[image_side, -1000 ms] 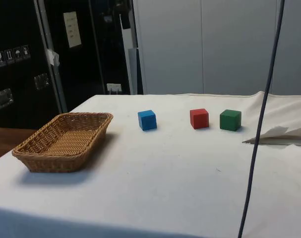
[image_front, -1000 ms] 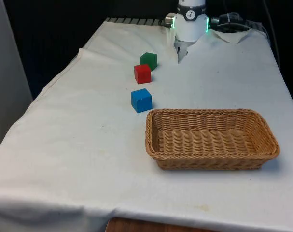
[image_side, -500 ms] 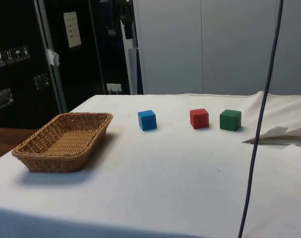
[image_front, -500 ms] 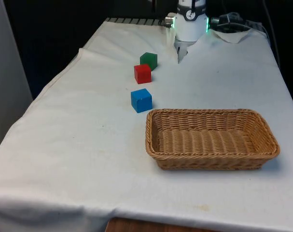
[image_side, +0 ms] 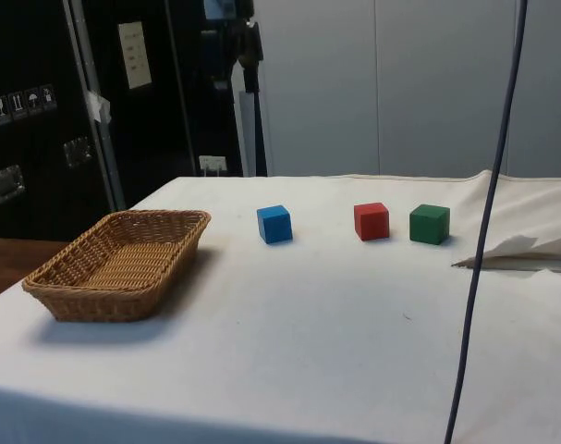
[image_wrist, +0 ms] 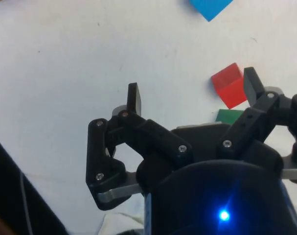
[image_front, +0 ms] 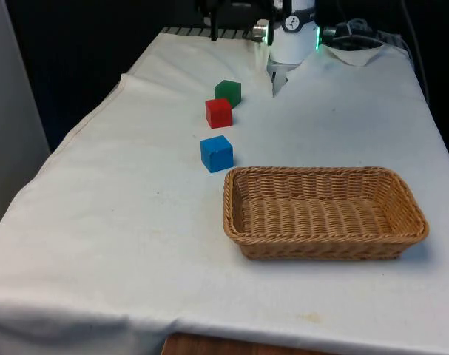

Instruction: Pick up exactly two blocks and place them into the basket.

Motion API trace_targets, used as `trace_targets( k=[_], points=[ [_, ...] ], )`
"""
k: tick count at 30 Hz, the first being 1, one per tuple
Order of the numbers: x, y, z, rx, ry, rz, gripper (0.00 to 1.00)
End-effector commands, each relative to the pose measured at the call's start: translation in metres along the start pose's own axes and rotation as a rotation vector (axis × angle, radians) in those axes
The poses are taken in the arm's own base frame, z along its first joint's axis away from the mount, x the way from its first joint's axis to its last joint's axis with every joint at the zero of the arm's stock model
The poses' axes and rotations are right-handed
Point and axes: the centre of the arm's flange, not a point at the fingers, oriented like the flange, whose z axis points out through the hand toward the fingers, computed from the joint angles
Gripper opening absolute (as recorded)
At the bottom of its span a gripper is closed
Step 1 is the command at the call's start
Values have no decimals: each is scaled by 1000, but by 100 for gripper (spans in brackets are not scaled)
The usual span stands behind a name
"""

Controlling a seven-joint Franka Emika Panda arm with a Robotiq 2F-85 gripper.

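Observation:
Three blocks stand in a row on the white cloth: green (image_front: 228,92), red (image_front: 218,112) and blue (image_front: 217,153). The side view has them as blue (image_side: 274,224), red (image_side: 371,221) and green (image_side: 429,224). An empty wicker basket (image_front: 324,237) sits towards the front view's right of the blue block, also seen as the basket (image_side: 67,282). My gripper (image_wrist: 192,93) hangs high above the table, open, with nothing between its fingers (image_wrist: 133,98). Below it lie the red block (image_wrist: 230,85), the green block (image_wrist: 230,116) and the blue block (image_wrist: 210,7). The gripper (image_front: 218,15) is at the far end, likewise the gripper (image_side: 248,46).
The robot's white base (image_front: 292,41) stands at the table's far end, with rumpled cloth (image_front: 357,52) beside it. A dark cable (image_side: 488,231) hangs down near the side camera. The cloth drops off at the table's edge (image_front: 76,129) on the front view's left.
The gripper has come down into sight at the upper edge of the front and side views. The blocks and the basket have not moved.

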Motion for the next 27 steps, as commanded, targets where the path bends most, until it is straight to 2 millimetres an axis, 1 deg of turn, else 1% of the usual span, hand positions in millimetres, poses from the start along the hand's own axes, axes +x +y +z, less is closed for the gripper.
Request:
trace_targets(
  k=[1, 2, 3, 7, 8, 9, 14, 15, 16, 18, 23, 24, 25, 27],
  points=[
    [0, 5, 6, -3, 11, 9, 100],
    [-1, 7, 9, -3, 13, 14, 100],
    [-2, 11, 17, -4, 15, 22, 100],
    [-3, 20, 31, -9, 22, 39, 100],
    [-3, 18, 30, -15, 13, 34, 100],
    [-4, 22, 38, -10, 25, 47, 100],
    [-6, 33, 55, -17, 31, 71, 100],
    [-6, 34, 59, -17, 32, 75, 100],
    [-6, 33, 58, -25, 24, 74, 100],
    [-6, 40, 70, -21, 34, 92, 100],
    [-6, 47, 88, -22, 34, 120, 100],
    [-6, 50, 96, -23, 32, 133, 100],
    [-6, 49, 93, -31, 25, 128, 100],
    [-6, 51, 104, -23, 28, 141, 100]
  ],
)
